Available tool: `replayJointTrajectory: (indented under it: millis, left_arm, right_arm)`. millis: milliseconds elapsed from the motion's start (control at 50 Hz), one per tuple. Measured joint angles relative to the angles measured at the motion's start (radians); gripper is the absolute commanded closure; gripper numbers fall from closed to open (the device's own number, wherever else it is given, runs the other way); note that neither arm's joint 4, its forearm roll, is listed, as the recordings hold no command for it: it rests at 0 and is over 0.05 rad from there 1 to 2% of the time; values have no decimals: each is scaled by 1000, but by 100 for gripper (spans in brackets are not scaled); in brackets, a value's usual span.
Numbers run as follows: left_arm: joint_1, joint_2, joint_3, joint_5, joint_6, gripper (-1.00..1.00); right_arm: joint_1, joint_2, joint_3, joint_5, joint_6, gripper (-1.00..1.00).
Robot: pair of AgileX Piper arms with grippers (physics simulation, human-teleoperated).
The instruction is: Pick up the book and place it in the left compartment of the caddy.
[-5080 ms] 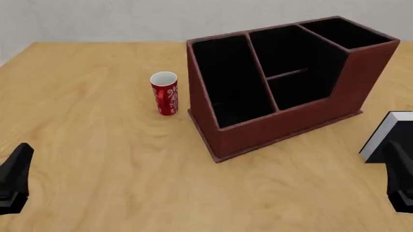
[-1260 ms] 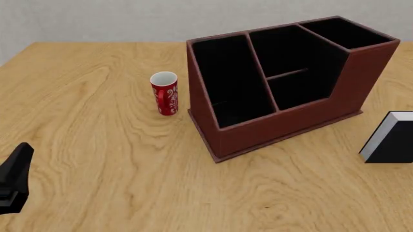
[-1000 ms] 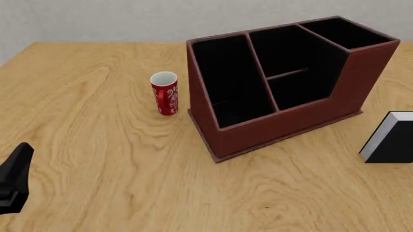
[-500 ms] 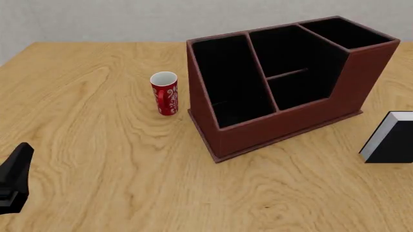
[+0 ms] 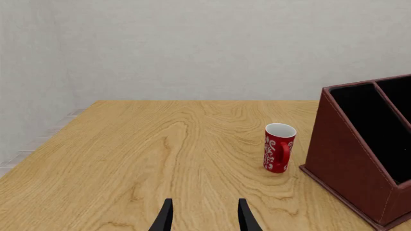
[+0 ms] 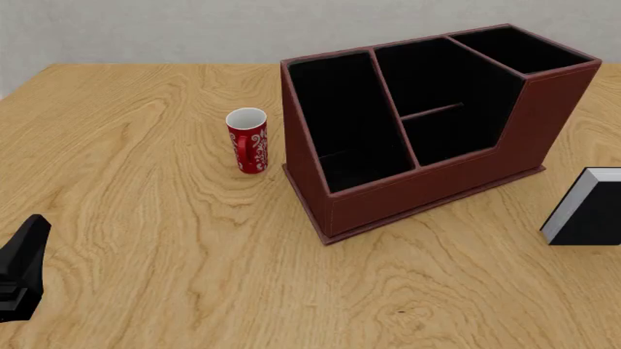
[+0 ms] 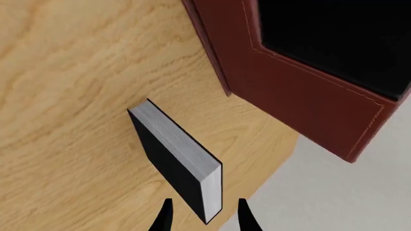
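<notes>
The black book (image 6: 587,209), with a grey-white page edge, stands on the table at the far right, right of the caddy (image 6: 427,182). The caddy's left compartment (image 6: 345,116) is a long black slot with nothing in it. From above, the right wrist view shows the book (image 7: 168,154) with its grey edge up. My right gripper (image 7: 204,217) is open over the book's near corner, one finger on each side, and is out of the front view. My left gripper (image 5: 204,219) is open above bare table at the front left (image 6: 19,280).
A red-and-white patterned cup (image 6: 246,139) stands upright just left of the caddy, a small gap between them; it also shows in the left wrist view (image 5: 279,147). The table's back edge (image 7: 273,173) runs well behind the book.
Five seconds ago my right gripper showed at the front view's lower right, near the book; it has since left that view. Over the last second nothing moved there.
</notes>
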Motion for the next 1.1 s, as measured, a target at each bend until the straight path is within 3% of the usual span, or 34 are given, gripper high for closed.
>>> replayJointTrajectory:
  millis: [1060,1080,1100]
  left_arm:
    - [0,0,0,0,0,-100]
    - [0,0,0,0,0,-100]
    - [0,0,0,0,0,-100]
  right_arm:
    - [-5,159,11,-105,4,-100]
    - [-5,159,12,-105,5,100]
    - [-4,156,10,-109,1,100]
